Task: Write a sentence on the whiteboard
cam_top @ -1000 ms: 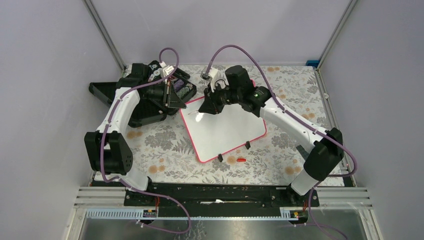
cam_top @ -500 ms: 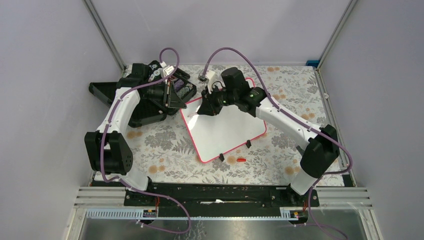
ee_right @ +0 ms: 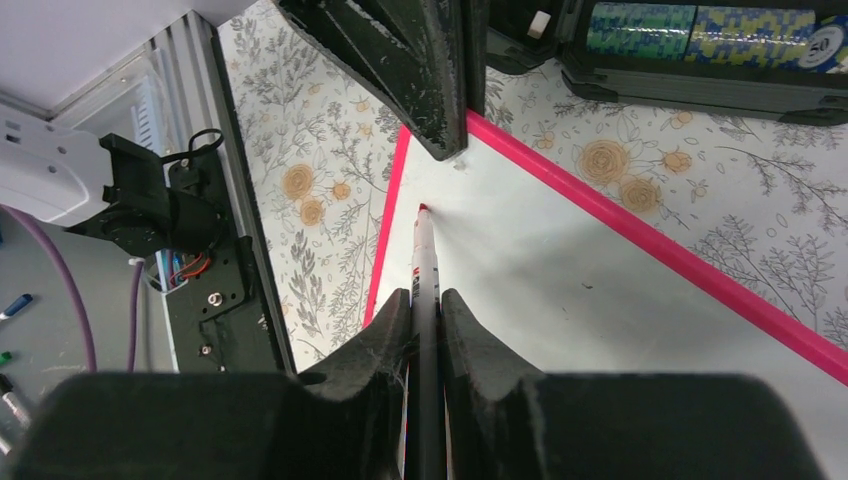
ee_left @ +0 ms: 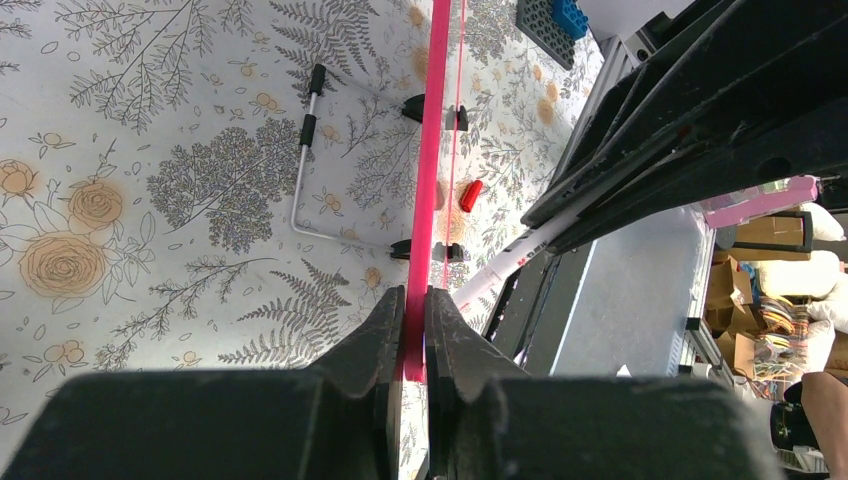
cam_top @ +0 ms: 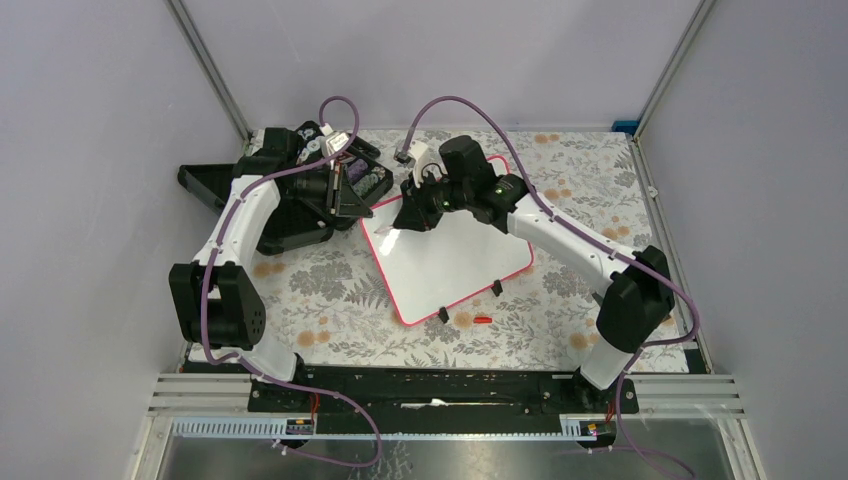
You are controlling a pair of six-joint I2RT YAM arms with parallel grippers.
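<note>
The whiteboard [cam_top: 455,262], white with a red-pink rim, lies tilted on the flowered tablecloth. My left gripper [cam_top: 352,203] is shut on its far-left rim; in the left wrist view the jaws [ee_left: 415,297] pinch the rim [ee_left: 432,150] edge-on. My right gripper [cam_top: 408,218] is shut on a marker [ee_right: 424,262], held over the board's far-left corner. The marker's red tip [ee_right: 422,209] is at or just above the white surface [ee_right: 600,320], close to the left gripper's fingers [ee_right: 435,90]. No writing shows on the board.
A black compartment case [cam_top: 290,205] with poker chips [ee_right: 700,25] lies left of the board. A red marker cap [cam_top: 483,319] lies near the board's near edge, by the two black clip feet [cam_top: 441,315]. A blue block [cam_top: 625,127] sits at the far right corner.
My right gripper with the marker has shifted slightly left and down, toward the board's far-left corner. The left arm and the board have not moved.
</note>
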